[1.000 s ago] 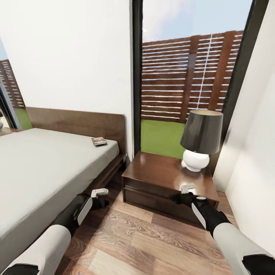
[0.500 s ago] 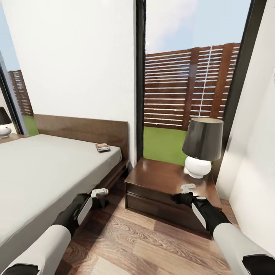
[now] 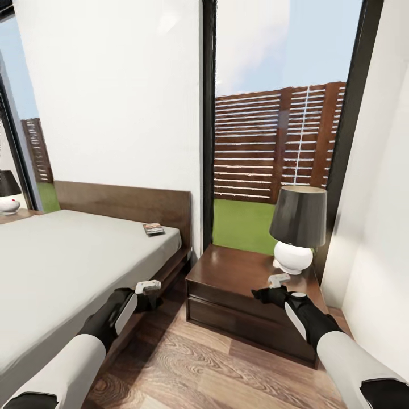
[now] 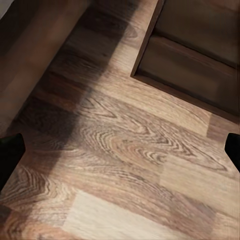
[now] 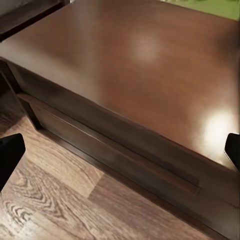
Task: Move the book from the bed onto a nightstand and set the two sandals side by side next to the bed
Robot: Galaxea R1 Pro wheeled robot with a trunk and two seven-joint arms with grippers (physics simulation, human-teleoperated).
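The book (image 3: 153, 229) lies flat on the bed (image 3: 62, 267) near its wooden headboard (image 3: 125, 204), at the corner closest to the nightstand (image 3: 238, 275). My left gripper (image 3: 149, 286) hangs beside the bed frame over the floor; in the left wrist view it (image 4: 120, 150) is open, with wood planks between the fingertips (image 4: 10, 156). My right gripper (image 3: 278, 280) hovers at the nightstand's front edge; in the right wrist view it (image 5: 120, 150) is open above the glossy top (image 5: 145, 70). The sandals are out of view.
A black-shaded lamp (image 3: 298, 227) with a round white base stands at the nightstand's back right. A second lamp (image 3: 8, 193) shows beyond the bed at far left. A tall window (image 3: 272, 142) and white wall (image 3: 375, 227) close off the corner. Wood floor (image 3: 199, 363) runs between bed and nightstand.
The whole picture has shifted downward and slightly sideways, so the camera moved; the far-left lamp has come into view. Both arms hold the same pose in the picture.
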